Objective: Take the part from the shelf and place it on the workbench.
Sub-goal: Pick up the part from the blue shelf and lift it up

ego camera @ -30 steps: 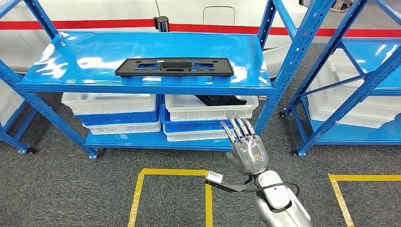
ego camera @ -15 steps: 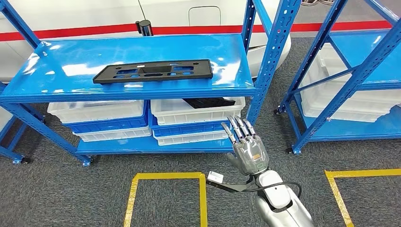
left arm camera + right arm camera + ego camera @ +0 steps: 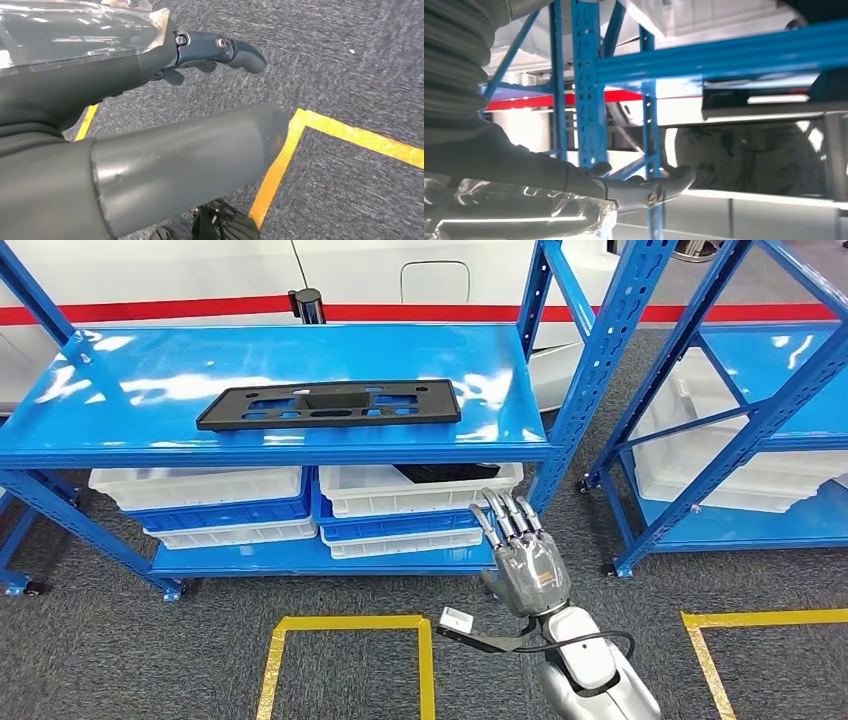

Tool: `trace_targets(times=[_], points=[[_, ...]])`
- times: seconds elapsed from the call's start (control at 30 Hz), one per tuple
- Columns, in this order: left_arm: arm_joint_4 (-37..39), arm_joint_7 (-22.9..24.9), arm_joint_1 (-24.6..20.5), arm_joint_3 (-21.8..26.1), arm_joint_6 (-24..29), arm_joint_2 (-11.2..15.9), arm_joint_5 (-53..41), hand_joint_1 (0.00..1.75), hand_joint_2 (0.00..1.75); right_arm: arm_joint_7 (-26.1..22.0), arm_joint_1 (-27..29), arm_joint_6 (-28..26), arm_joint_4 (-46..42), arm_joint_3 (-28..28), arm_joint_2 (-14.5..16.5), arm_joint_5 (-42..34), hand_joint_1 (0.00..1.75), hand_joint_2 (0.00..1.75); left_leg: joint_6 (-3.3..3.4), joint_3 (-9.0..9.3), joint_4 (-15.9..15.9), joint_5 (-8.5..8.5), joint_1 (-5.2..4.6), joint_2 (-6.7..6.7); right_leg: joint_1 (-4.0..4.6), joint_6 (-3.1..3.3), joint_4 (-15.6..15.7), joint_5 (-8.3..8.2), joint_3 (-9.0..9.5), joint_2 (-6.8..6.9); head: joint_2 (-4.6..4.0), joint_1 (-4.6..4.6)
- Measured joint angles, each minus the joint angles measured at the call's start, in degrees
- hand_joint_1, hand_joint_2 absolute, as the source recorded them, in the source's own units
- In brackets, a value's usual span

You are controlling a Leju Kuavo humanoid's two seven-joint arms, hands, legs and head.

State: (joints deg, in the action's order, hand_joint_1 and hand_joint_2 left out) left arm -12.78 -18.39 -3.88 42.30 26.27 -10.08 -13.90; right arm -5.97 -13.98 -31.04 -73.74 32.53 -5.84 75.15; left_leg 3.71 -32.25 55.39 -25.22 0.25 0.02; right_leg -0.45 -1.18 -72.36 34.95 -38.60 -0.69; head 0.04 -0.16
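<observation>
The part [image 3: 328,405], a long flat black plate with cut-outs, lies on the top board of the blue shelf [image 3: 120,430], a little right of its middle. My right hand [image 3: 522,560] is raised in front of the shelf's lower right corner, below and to the right of the part, with fingers stretched out and apart and nothing in it. The right wrist view shows its fingers [image 3: 644,190] before a blue upright and the white vehicle. My left hand [image 3: 190,155] hangs over the grey carpet, holding nothing.
White and blue bins [image 3: 230,495] fill the lower shelf; one [image 3: 440,475] holds black parts. A second blue shelf [image 3: 760,440] stands to the right. Yellow tape squares [image 3: 345,625] mark the carpet. A white vehicle with a red stripe [image 3: 200,280] is behind.
The whole picture has shifted, so the camera has moved; the shelf now sits further left in view. My right hand keeps its raised, spread pose. The part has not moved on the shelf.
</observation>
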Motion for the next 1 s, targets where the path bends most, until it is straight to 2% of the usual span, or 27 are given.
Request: trace_targets(times=[0.03,0.1,0.13,0.17,0.2,0.23,0.3,0.33,0.37,0.43,0.47,0.5,0.53,0.57,0.6,0.63,0.67,0.7,0.83,0.87,0.9,0.97,1.0], points=[[0.03,0.00,0.04,0.01,0.01,-0.04,-0.02,0.00,0.00,0.03,0.18,0.00,0.00,-0.02,-0.05,0.14,0.00,1.75,-0.16,0.26,0.05,-0.29,0.05,-0.06,-0.30,-0.73,0.96,-1.20,-0.20,0.07,0.00,0.01],[0.09,0.01,0.10,0.01,0.03,-0.14,-0.13,0.00,0.00,0.11,0.30,-0.01,0.00,-0.07,-0.14,0.31,0.00,1.75,-0.73,0.90,0.36,-1.06,0.20,-0.17,-0.90,-2.18,8.51,-5.50,2.53,0.49,0.00,0.08],[0.10,0.01,0.09,0.01,0.03,-0.17,-0.23,0.00,0.00,0.14,0.32,-0.01,-0.01,-0.09,-0.16,0.37,0.00,1.75,-1.13,1.16,0.61,-1.56,0.16,-0.20,-0.97,-2.40,12.12,-7.28,4.12,0.76,0.00,0.17],[0.10,0.02,0.06,0.00,0.04,-0.20,-0.31,0.00,0.00,0.15,0.36,-0.03,-0.04,-0.09,-0.16,0.43,0.00,1.75,-1.54,1.34,0.82,-2.02,0.09,-0.21,-0.92,-2.15,14.54,-8.39,5.25,0.93,0.00,0.22],[0.10,0.02,0.03,0.00,0.05,-0.21,-0.38,0.00,0.00,0.16,0.40,-0.04,-0.07,-0.08,-0.14,0.49,0.00,1.75,-1.89,1.47,0.94,-2.37,0.01,-0.20,-0.76,-1.61,15.56,-8.80,5.76,1.02,0.00,0.23],[0.10,0.03,0.00,-0.01,0.05,-0.22,-0.42,0.00,0.00,0.19,0.45,-0.05,-0.11,-0.06,-0.12,0.57,0.00,1.75,-2.21,1.60,0.95,-2.61,-0.03,-0.18,-0.52,-0.96,15.53,-8.73,5.88,0.91,0.00,0.19],[0.10,0.03,-0.01,-0.01,0.06,-0.20,-0.44,0.00,0.00,0.25,0.52,-0.07,-0.27,-0.05,-0.05,0.74,0.00,1.75,-2.76,1.64,1.25,-3.05,0.23,-0.10,-0.84,0.03,15.64,-8.68,6.08,0.70,0.00,0.08],[0.10,0.03,-0.01,-0.01,0.07,-0.17,-0.44,0.00,0.00,0.28,0.55,-0.08,-0.38,-0.04,0.01,0.83,0.00,1.75,-3.09,1.16,2.42,-3.83,0.41,-0.10,-1.05,0.49,15.71,-8.62,6.26,0.64,0.00,-0.02],[0.10,0.03,-0.01,-0.01,0.06,-0.15,-0.44,0.00,0.00,0.30,0.57,-0.08,-0.49,-0.04,0.09,0.90,0.00,1.75,-3.39,0.11,4.70,-5.15,0.56,-0.11,-1.28,0.88,15.78,-8.56,6.47,0.59,0.00,-0.11],[0.11,0.03,0.01,0.00,0.05,-0.10,-0.44,0.00,0.00,0.31,0.62,-0.09,-0.60,-0.03,0.27,1.03,0.00,1.75,-3.89,-3.90,12.42,-8.74,0.76,-0.15,-1.15,1.50,15.79,-8.23,6.77,0.60,0.00,-0.30],[0.12,0.03,0.04,0.00,0.04,-0.07,-0.44,0.00,0.00,0.31,0.67,-0.09,-0.60,-0.02,0.34,1.08,0.00,1.75,-4.04,-6.05,16.00,-9.89,0.83,-0.15,-1.05,1.69,15.79,-8.08,6.92,0.59,0.00,-0.29],[0.12,0.03,0.07,0.00,0.04,-0.05,-0.45,0.00,0.00,0.31,0.73,-0.08,-0.60,-0.01,0.43,1.19,0.00,1.75,-4.12,-7.57,18.05,-9.98,0.91,-0.15,-0.98,1.83,15.78,-7.90,7.12,0.56,0.00,-0.30],[0.13,0.03,0.09,0.00,0.04,-0.04,-0.48,0.00,0.00,0.30,0.79,-0.08,-0.60,0.01,0.56,1.32,0.00,1.75,-4.13,-7.98,17.79,-8.81,0.98,-0.14,-0.94,1.88,15.78,-7.70,7.39,0.49,0.00,-0.31],[0.13,0.03,0.11,-0.01,0.03,-0.03,-0.52,0.00,0.00,0.25,0.82,-0.06,-0.60,0.03,0.78,1.54,0.00,1.75,-4.06,-7.25,15.33,-6.67,1.04,-0.13,-0.93,1.84,15.77,-7.46,7.75,0.39,0.00,-0.31],[0.13,0.03,0.11,-0.01,0.00,-0.01,-0.62,0.00,0.00,0.16,0.81,-0.02,-0.60,0.13,1.13,1.91,0.00,1.75,-3.90,-5.63,11.27,-4.04,1.08,-0.12,-0.93,1.70,15.78,-7.17,8.15,0.27,0.00,-0.32],[0.13,0.03,0.07,-0.01,-0.07,0.01,-0.77,0.00,0.00,0.07,0.75,0.10,-0.60,0.31,1.60,2.36,0.00,1.75,-3.73,-3.92,7.38,-2.15,1.01,-0.12,-0.73,1.44,15.76,-6.87,8.51,0.16,0.00,-0.33],[0.13,0.03,0.02,-0.01,-0.15,0.02,-0.92,0.00,0.00,-0.02,0.62,0.36,-0.60,0.60,2.14,2.93,0.00,1.75,-3.50,-2.60,4.45,-0.96,0.91,-0.13,-0.54,1.15,15.75,-6.59,8.74,0.07,0.00,-0.30],[0.13,0.03,-0.04,-0.02,-0.21,0.04,-1.06,0.00,0.00,-0.08,0.48,0.67,-0.60,0.97,2.74,3.47,0.00,1.75,-3.23,-1.87,2.85,-0.59,0.73,-0.15,-0.36,0.84,15.78,-6.37,8.84,0.00,0.00,-0.28],[0.13,0.05,-0.11,-0.10,-0.31,0.06,-1.19,0.00,0.00,-0.23,0.18,1.22,-0.62,2.25,4.64,4.49,0.00,1.75,-1.65,-1.01,1.55,-0.58,0.28,-0.19,-0.15,-0.41,15.34,-5.57,8.61,0.08,0.00,-0.25],[0.13,0.05,-0.11,-0.19,-0.31,0.05,-1.20,0.00,0.00,-0.23,0.07,1.25,-0.63,2.41,4.87,4.55,0.00,1.75,-1.23,-0.63,1.06,-0.42,0.34,-0.19,-0.15,-0.45,13.50,-4.68,7.71,0.16,0.00,-0.19],[0.13,0.06,-0.10,-0.31,-0.30,0.04,-1.21,0.00,0.00,-0.21,-0.04,1.38,-0.63,2.55,5.03,4.68,0.00,1.75,-0.90,-0.33,0.74,-0.35,0.39,-0.19,-0.19,-0.33,10.37,-3.37,6.08,0.23,0.00,-0.13],[0.13,0.13,-0.11,-0.56,-0.22,0.05,-1.26,0.00,0.00,-0.01,-0.19,1.93,-0.56,2.92,5.26,5.52,0.00,1.75,-0.52,-0.14,0.66,-0.53,0.28,-0.20,-0.29,-0.10,2.40,-0.62,1.47,0.26,0.00,-0.02],[0.13,0.20,-0.11,-0.66,-0.16,0.04,-1.28,0.00,0.00,0.15,-0.20,2.23,-0.48,3.15,5.38,6.10,0.00,1.75,-0.45,-0.08,0.68,-0.64,0.24,-0.21,-0.29,-0.16,-0.53,0.12,-0.38,0.26,0.00,0.00]])
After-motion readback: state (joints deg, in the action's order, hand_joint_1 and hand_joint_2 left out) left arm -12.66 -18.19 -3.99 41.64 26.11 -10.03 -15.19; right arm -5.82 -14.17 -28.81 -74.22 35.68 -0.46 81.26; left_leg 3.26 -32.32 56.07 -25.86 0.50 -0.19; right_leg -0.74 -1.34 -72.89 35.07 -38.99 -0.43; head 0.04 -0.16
